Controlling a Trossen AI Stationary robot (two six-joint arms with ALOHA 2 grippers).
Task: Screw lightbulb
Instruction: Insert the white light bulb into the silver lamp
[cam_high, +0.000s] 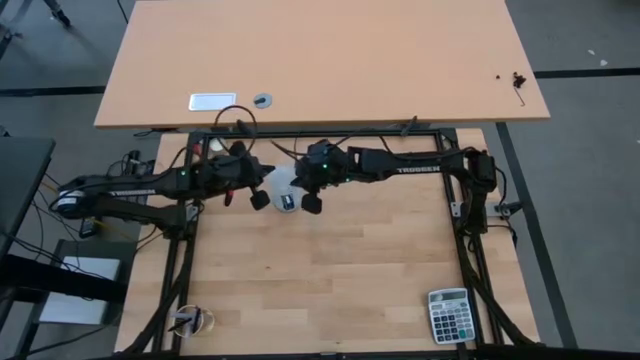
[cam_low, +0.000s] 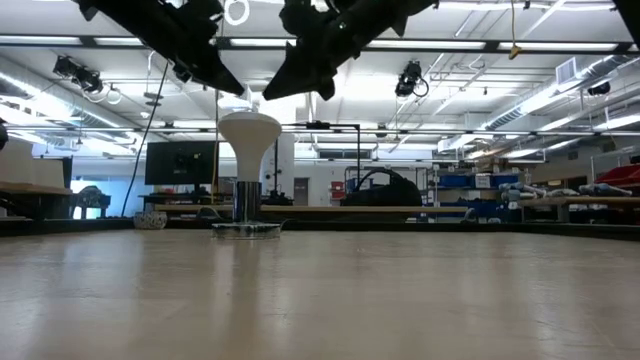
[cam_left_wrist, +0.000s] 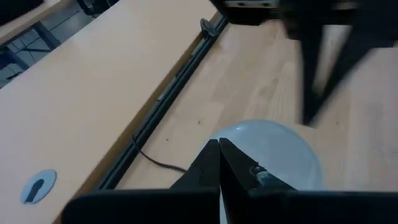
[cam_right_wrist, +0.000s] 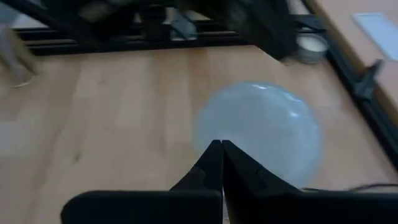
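Bulb: we are seeing the bulb (cam_low: 249, 130) standing upright near the back of the bench (cam_high: 340, 270), wide face up, narrow base down in a socket (cam_low: 246, 229); we cannot tell how far it is threaded in.
Left hand: our left hand (cam_high: 243, 194) is hovering just beside and above the bulb, apart from it; in its wrist view the fingers (cam_left_wrist: 208, 165) are lying pressed together, holding nothing.
Right hand: our right hand (cam_high: 299, 203) is hanging over the bulb's other side, also apart from it; its fingers (cam_right_wrist: 211, 163) are likewise closed up and empty.
Stage: we are judging that nobody is gripping the bulb right now, so the turning is either pausing or not yet beginning.
Risk, knock: if we are lowering a closed hand onto the round face, we are risking tipping the bulb or shoving the light socket across the bench.
Risk, slip: the face is smooth and domed, so a grip taken too high is likely sliding off while twisting.
Risk, clash: both hands are crowding the same spot, so moving together is inviting a collision.
Risk, thread: twisting with the bulb off vertical is risking a crossed thread.
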